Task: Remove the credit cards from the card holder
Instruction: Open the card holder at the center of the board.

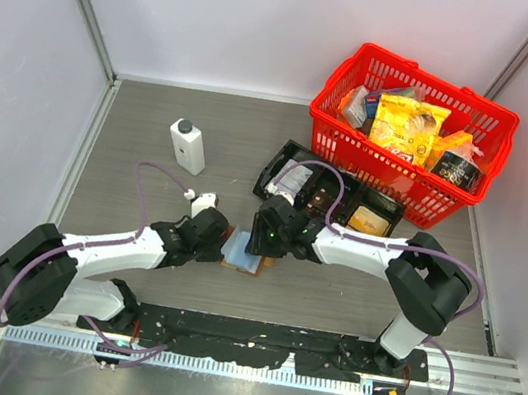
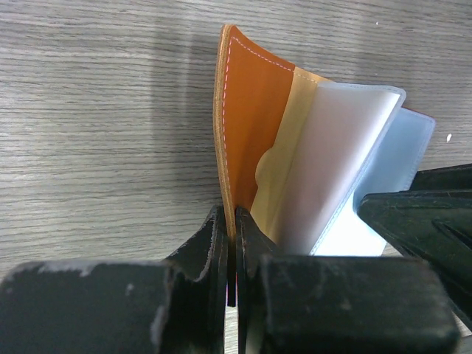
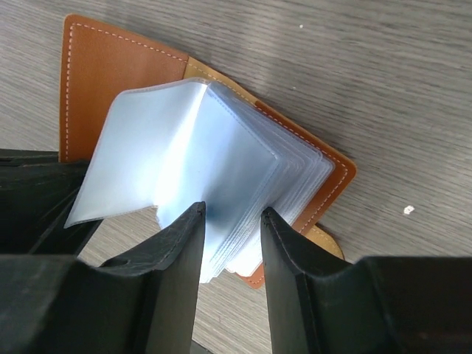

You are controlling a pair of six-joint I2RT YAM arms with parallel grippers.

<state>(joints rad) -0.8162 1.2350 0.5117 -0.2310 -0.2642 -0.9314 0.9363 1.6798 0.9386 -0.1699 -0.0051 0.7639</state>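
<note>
One card holder (image 2: pixel 254 110), cover (image 2: pixel 258 81) clenched in left hand (image 2: pixel 231 221), sleeves (image 3: pixel 184 140) inside parted right hand (image 3: pixel 232 214).

No legible text found anywhere. Printing on the yellow packets (image 1: pixel 407 128) in the red basket (image 1: pixel 354 147) is too small for us to read; the card holder (image 3: pixel 103 74) and its clear sleeves (image 3: pixel 184 147) show us no readable marks.

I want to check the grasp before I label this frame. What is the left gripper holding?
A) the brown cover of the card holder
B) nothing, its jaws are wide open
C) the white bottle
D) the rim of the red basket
A: in the left wrist view the left gripper is shut on the edge of the brown cover of the card holder.
</note>
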